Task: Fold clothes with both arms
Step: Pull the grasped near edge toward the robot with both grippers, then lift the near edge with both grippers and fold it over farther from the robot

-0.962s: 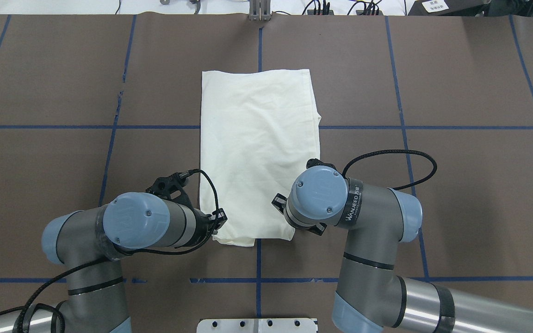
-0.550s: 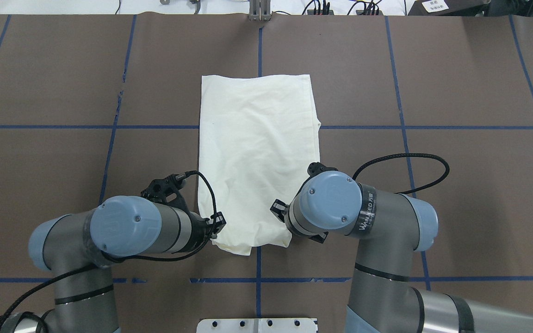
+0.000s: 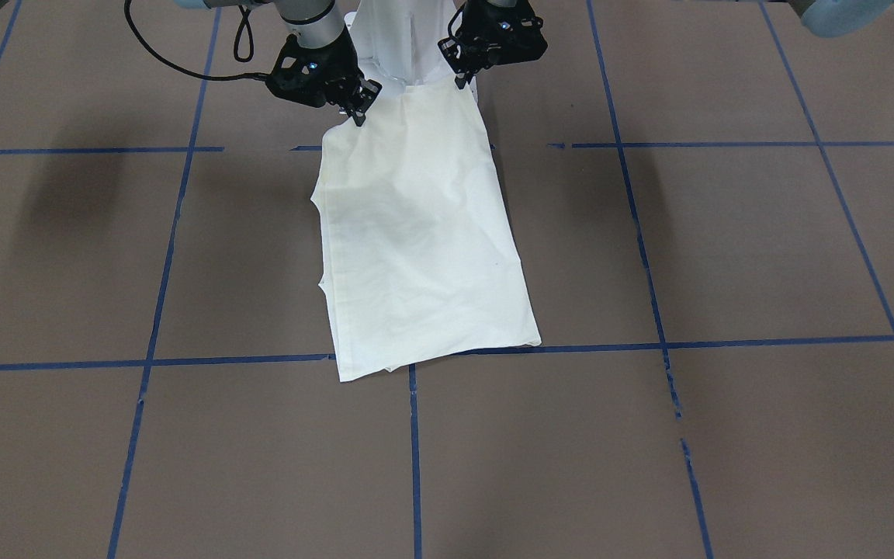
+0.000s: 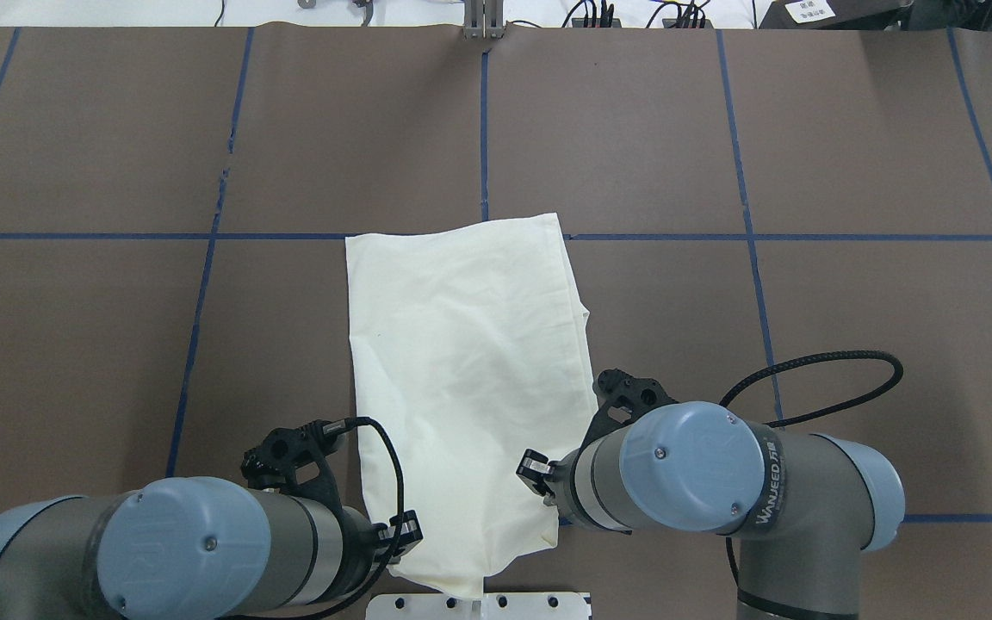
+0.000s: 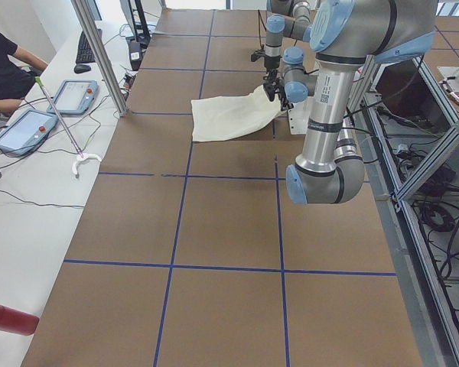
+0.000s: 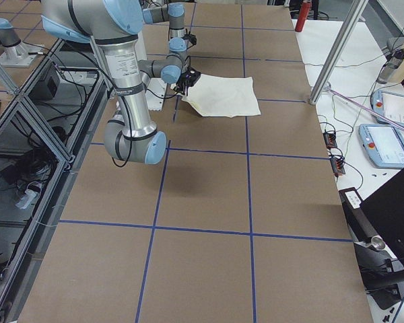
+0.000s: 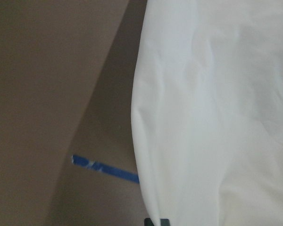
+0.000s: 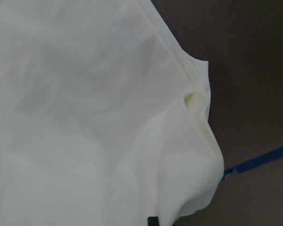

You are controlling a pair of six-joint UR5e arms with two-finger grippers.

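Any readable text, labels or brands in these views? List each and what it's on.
"WANJEED", followed by small characters I can't read: black band on the right arm.
White label on the dark box past the table's far edge: too small to read.
Sticker on the left arm: too blurred to read.
Shirt: no print showing.

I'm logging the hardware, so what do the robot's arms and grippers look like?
The left arm and right arm are grey tubes with light-blue joint caps; the right carries white WANJEED lettering. Black braided cables run to the black left gripper and right gripper.
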